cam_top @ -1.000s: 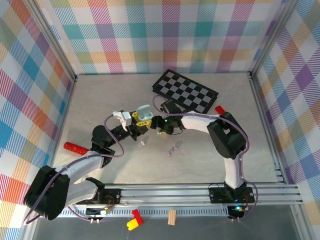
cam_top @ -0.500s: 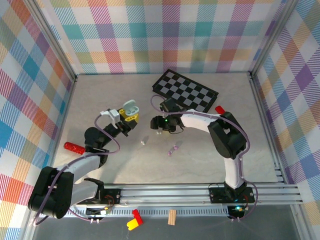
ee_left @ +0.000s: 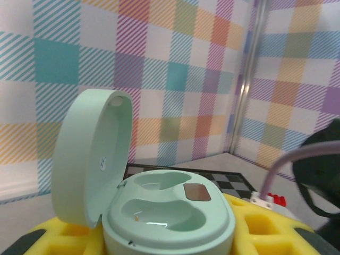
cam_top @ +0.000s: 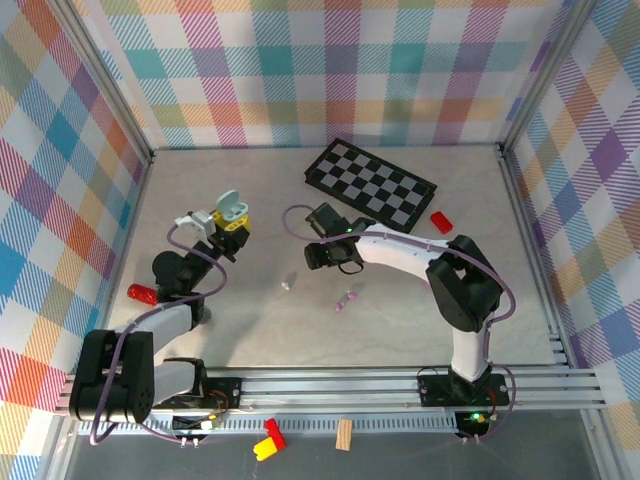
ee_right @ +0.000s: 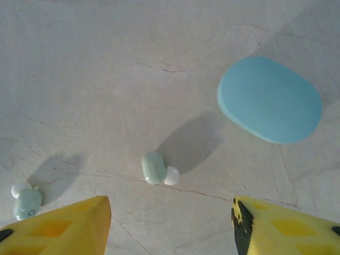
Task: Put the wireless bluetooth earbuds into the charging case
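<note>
A mint-green charging case (ee_left: 169, 212) with its lid (ee_left: 87, 159) up sits between the yellow fingers (ee_left: 265, 226) of my left gripper (ee_left: 167, 241), which is shut on it. Both wells of the case are bare. From above, the case (cam_top: 232, 208) is held over the left part of the table. My right gripper (ee_right: 171, 223) is open and hovers over the table, and a mint earbud (ee_right: 158, 169) lies just beyond the gap between its fingertips. A second mint earbud (ee_right: 25, 203) lies to the left of its left finger. A small purple earbud pair (cam_top: 347, 298) lies near the middle.
A closed blue case (ee_right: 269, 100) lies on the table beyond the right gripper. A black-and-white checkerboard (cam_top: 372, 184) sits at the back, with a red block (cam_top: 440, 220) right of it. A red cylinder (cam_top: 140, 293) lies beside the left arm. The aluminium rail (cam_top: 400, 385) runs along the near edge.
My left gripper has carried the open case to the left and away from the right gripper. The right gripper has turned over the table.
</note>
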